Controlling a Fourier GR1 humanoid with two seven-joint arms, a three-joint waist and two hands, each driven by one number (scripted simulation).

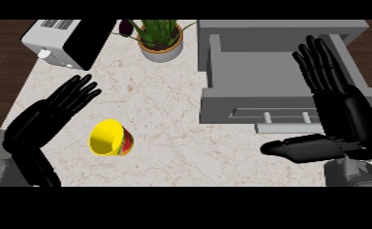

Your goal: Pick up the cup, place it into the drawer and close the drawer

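Note:
A yellow cup [109, 137] with a red and green side stands upright on the marble counter [174, 125], its mouth facing up. The grey drawer [254, 68] at the right stands pulled out, and nothing shows inside it; its handle [287, 118] is on the front panel. My left hand [54, 107] is open at the left, fingers straight, just up and left of the cup and apart from it. My right hand [334, 100] is open over the drawer's right side, fingers pointing away, thumb [298, 148] out to the left below the handle.
A potted green plant [160, 39] stands at the back, left of the drawer. A grey and black toaster [62, 41] sits at the back left corner. Dark floor shows beyond the counter's left edge.

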